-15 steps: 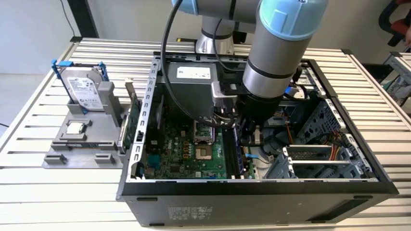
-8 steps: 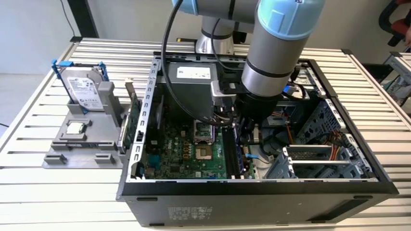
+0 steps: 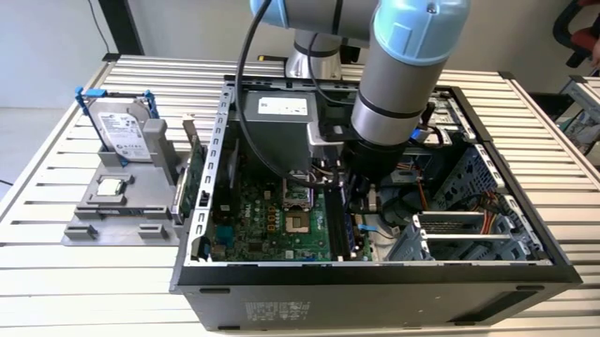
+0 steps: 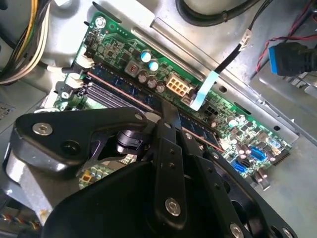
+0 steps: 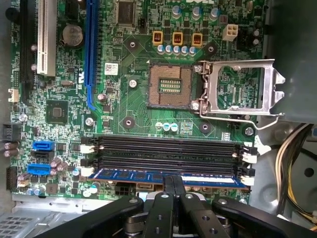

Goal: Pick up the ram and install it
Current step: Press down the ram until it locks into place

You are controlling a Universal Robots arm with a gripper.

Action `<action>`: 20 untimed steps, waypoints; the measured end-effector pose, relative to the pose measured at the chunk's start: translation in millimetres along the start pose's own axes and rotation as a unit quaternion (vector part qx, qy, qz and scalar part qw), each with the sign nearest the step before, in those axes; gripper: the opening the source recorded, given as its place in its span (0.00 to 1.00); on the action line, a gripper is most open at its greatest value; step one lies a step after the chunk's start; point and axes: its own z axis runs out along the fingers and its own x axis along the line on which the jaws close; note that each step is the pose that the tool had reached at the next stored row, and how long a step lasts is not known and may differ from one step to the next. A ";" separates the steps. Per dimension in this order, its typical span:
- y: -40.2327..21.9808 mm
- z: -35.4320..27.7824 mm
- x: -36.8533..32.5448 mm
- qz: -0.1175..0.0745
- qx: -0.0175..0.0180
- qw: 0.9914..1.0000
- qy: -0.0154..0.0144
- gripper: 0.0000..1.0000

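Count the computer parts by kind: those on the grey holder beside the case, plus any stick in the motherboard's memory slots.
Hard drive: 1
Processor chip: 1
Expansion card: 1
Ram: 1
Total: 4

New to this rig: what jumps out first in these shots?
The arm plunging into the open computer case mid-table, its end effector down at the motherboard's memory slots. There the ram, a blue stick, sits in the slot nearest the board edge, with the end effector's fingertips closed on its middle. On the exterior view's left, a hard drive stands upright in a grey holder.
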 end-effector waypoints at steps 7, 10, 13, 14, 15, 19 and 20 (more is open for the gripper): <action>0.6 -15.8 -0.1 0.000 0.000 1.000 -0.001 0.00; 0.7 -29.3 0.2 0.000 0.000 1.000 -0.001 0.00; 0.7 -42.8 0.3 0.000 0.000 1.000 -0.001 0.00; 0.7 -47.5 0.4 0.000 0.000 1.000 -0.001 0.00; 0.7 -52.2 0.5 0.000 0.000 1.000 -0.001 0.00; 0.8 -70.3 0.8 0.000 0.000 1.000 -0.001 0.00; 0.8 -74.8 0.8 0.000 0.000 1.000 -0.001 0.00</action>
